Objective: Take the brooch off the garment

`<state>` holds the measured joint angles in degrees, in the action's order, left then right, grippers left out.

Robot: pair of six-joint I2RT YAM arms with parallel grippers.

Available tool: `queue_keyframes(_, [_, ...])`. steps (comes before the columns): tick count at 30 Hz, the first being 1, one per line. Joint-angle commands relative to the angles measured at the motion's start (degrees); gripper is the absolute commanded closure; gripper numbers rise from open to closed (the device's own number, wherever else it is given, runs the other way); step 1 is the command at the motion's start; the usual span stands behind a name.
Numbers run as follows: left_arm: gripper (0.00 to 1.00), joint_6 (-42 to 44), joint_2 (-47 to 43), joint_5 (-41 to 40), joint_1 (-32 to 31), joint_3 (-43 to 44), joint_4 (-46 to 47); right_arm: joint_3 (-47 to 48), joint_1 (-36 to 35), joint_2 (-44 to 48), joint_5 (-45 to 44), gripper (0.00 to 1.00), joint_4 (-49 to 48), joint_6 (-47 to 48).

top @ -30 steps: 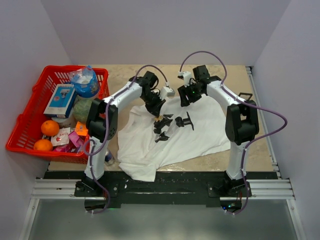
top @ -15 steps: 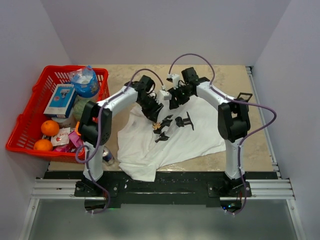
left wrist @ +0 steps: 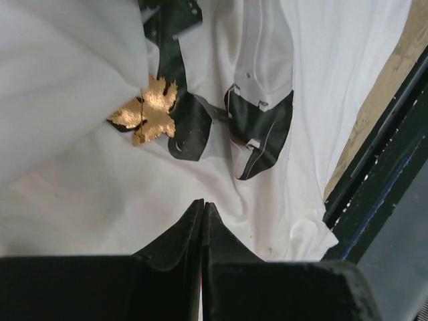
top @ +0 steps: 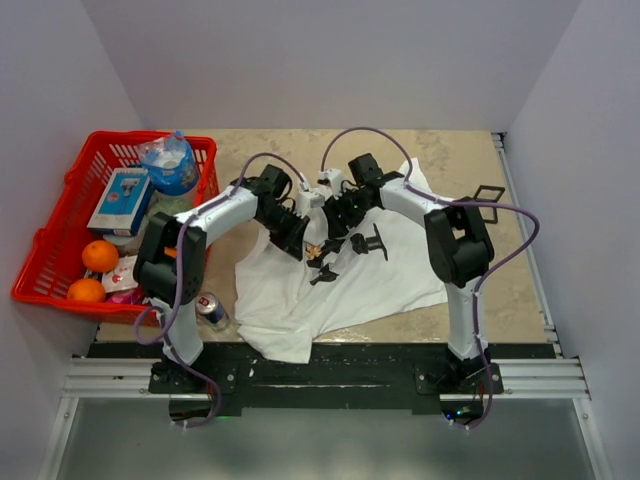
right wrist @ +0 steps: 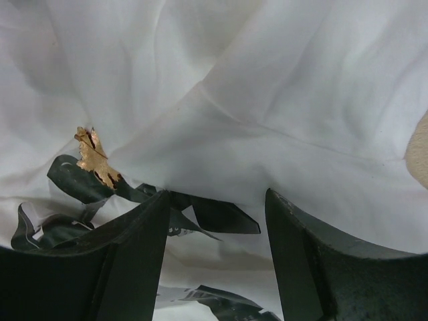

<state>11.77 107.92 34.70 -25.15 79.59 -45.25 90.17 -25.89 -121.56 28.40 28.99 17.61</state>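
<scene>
The brooch [left wrist: 148, 110] is metallic gold, the garment [left wrist: 60, 87] white with a black print [left wrist: 257, 134], the basket [top: 48, 248] red.

Built as two arms, a left arm [top: 225, 207] and a right arm [top: 405, 198], both bolted to one black rail [top: 320, 378]. Made of white tube links rising from the rail, joined by bulky black housings at elbow and wrist. Wired with a thin purple cable [top: 355, 129] arching off each arm at the end far from the rail. Finished in a left hand [left wrist: 202, 204] and a right hand [right wrist: 217, 195], each with two matte black, wedge-shaped fingers [right wrist: 127, 254], smooth-faced and tapering to blunt tips.
</scene>
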Motion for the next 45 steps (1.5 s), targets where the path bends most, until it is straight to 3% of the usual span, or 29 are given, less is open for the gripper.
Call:
queue_keyframes(1, [0.97, -5.4, 0.3, 5.5, 1.6, -1.1, 5.8, 1.5, 0.0, -0.5, 0.1, 0.38, -1.5, -3.4])
queue_keyframes(11, [0.99, -11.3, 6.2, 10.4, 2.9, 1.4, 16.2, -0.2, -0.2, -1.3, -1.9, 0.38, -3.3, -7.1])
queue_keyframes(23, [1.00, -13.1, 10.1, 8.5, 2.9, 1.1, 18.5, 1.4, -0.7, -2.5, -2.5, 0.38, -3.0, -8.2])
queue_keyframes(31, [1.00, -12.4, 11.3, 13.6, 3.9, 3.0, 16.6, 1.5, -0.8, -2.6, -3.0, 0.38, -2.6, -8.4])
queue_keyframes(45, [1.00, -7.3, 14.2, 14.2, 5.2, 7.3, 10.3, 1.8, -1.4, -2.9, -3.7, 0.37, -2.7, -8.5])
